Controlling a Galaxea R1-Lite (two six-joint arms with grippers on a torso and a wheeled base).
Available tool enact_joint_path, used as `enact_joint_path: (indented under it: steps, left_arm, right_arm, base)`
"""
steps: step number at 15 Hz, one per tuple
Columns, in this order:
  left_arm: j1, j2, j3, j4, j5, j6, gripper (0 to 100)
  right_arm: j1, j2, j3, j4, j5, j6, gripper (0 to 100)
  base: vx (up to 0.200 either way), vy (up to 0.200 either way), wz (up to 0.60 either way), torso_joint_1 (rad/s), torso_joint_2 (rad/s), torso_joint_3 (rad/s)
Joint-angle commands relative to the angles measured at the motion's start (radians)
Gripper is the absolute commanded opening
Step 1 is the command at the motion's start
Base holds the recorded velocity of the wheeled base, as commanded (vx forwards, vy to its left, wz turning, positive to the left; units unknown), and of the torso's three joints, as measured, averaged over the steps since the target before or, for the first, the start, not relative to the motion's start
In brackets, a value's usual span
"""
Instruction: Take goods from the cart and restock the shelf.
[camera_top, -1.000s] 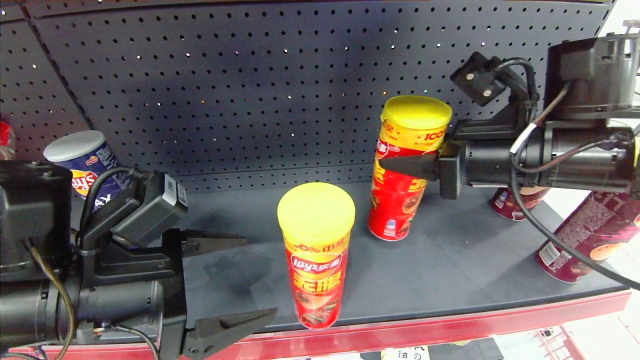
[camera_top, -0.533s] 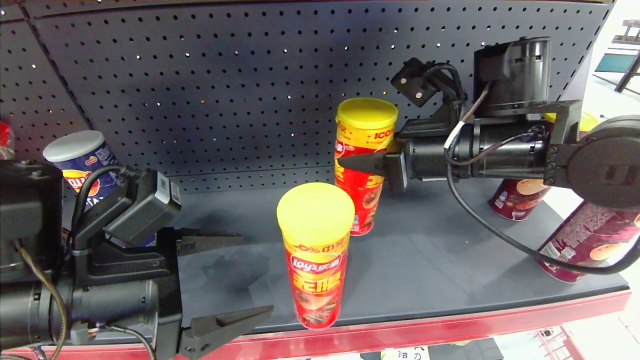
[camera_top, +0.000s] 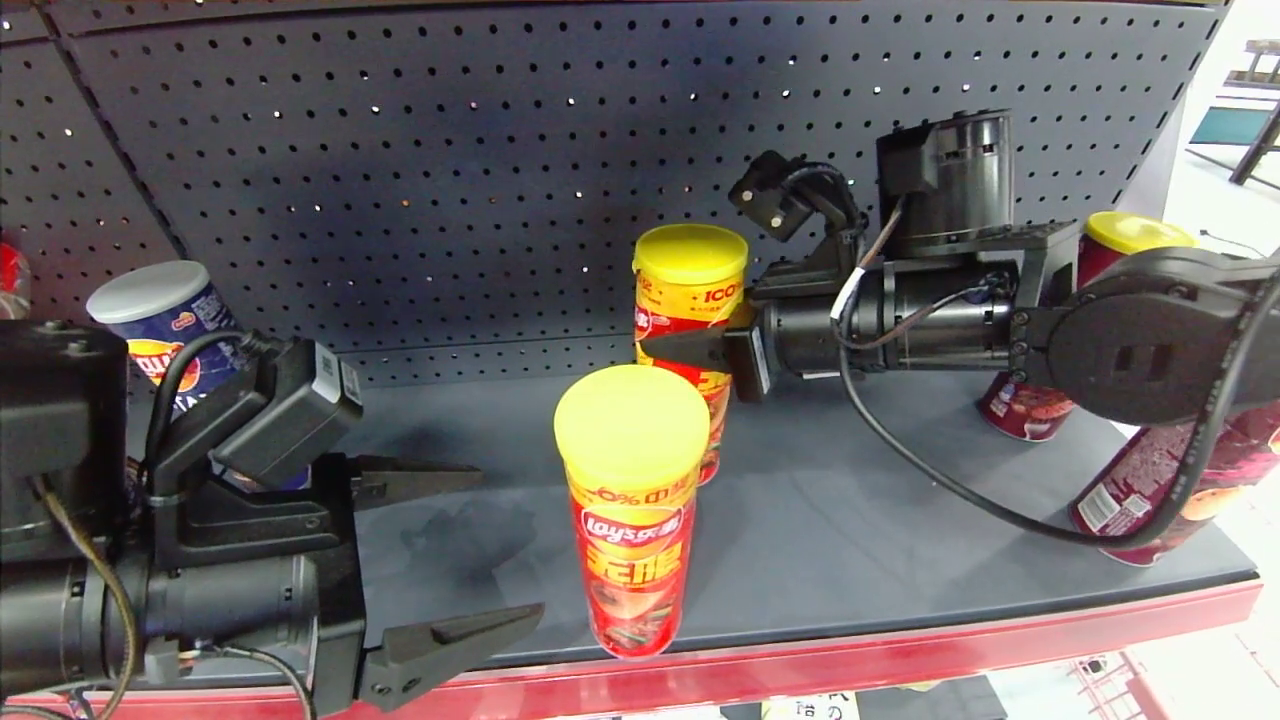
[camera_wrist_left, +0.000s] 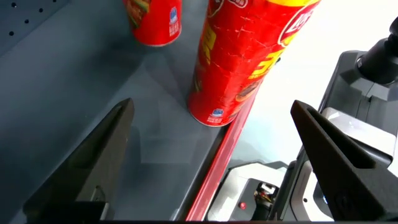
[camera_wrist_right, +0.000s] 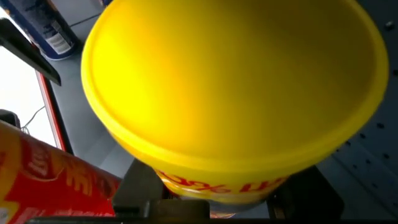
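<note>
A red chip can with a yellow lid (camera_top: 632, 500) stands upright near the front edge of the dark shelf (camera_top: 860, 530); the left wrist view shows it as the front can (camera_wrist_left: 242, 62). Just behind it is a second red can (camera_top: 690, 295), held below its lid by my right gripper (camera_top: 682, 350), which is shut on it. Its base is partly hidden behind the front can in the head view. In the right wrist view its yellow lid (camera_wrist_right: 236, 93) sits just above the gripper (camera_wrist_right: 224, 200). My left gripper (camera_top: 510, 545) hangs open left of the front can, nothing between its fingers (camera_wrist_left: 93, 168).
A blue can with a grey lid (camera_top: 165, 320) leans at the back left. Dark maroon cans (camera_top: 1030, 408) stand and lean at the right, one tilted over the shelf's end (camera_top: 1150, 490). A pegboard wall (camera_top: 500, 180) backs the shelf; a red lip (camera_top: 900, 650) runs along its front.
My right gripper has carried the second red can leftward along the shelf, to just behind the front can. The left gripper has barely moved and stays open.
</note>
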Motion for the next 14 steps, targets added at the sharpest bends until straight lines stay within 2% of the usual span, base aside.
enact_joint_path:
  steps: [1, 12, 13, 14]
  left_arm:
    - [0.0, 0.006, 0.0, -0.001, 0.0, 0.001, 100]
    - [0.0, 0.004, 0.014, -0.002, 0.0, 0.001, 100]
    - [0.0, 0.004, 0.015, -0.001, 0.0, 0.001, 100]
    - [0.0, 0.004, 0.015, -0.001, 0.0, 0.001, 100]
  right_arm:
    - [0.002, 0.015, 0.001, 0.0, 0.0, -0.001, 0]
    - [0.016, 0.036, -0.012, 0.0, 0.0, 0.01, 0]
    - [0.016, 0.036, -0.01, 0.0, 0.0, 0.01, 100]
    - [0.015, 0.036, -0.006, 0.0, 0.0, 0.01, 100]
  base:
    - [0.0, 0.0, 0.0, 0.0, 0.0, 0.0]
    - [0.0, 0.0, 0.0, 0.0, 0.0, 0.0]
    - [0.0, 0.0, 0.0, 0.0, 0.0, 0.0]
    - [0.0, 0.0, 0.0, 0.0, 0.0, 0.0]
